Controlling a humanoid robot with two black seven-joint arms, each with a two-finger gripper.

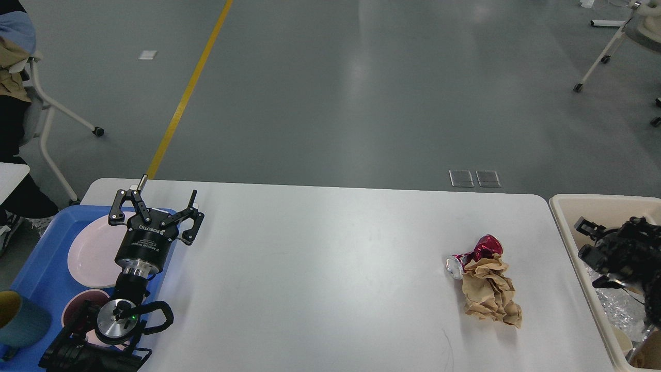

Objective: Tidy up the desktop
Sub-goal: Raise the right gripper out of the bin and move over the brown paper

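Observation:
The white desktop (320, 268) fills the middle of the head view. A crushed red can (477, 253) lies on its right part, touching a crumpled wad of brown paper (489, 293) just in front of it. My left gripper (155, 212) is open and empty, and hangs over the desktop's left edge where it meets the blue tray (36, 268). My right gripper (594, 243) is dark and hangs over the beige bin (568, 206). Its fingers cannot be told apart.
The blue tray holds a pink plate (93, 250), a pink bowl (77, 307) and a teal mug (20, 320). The beige bin at the right edge holds crinkled clear wrap (614, 305). A chair (46, 108) stands at the far left on the floor.

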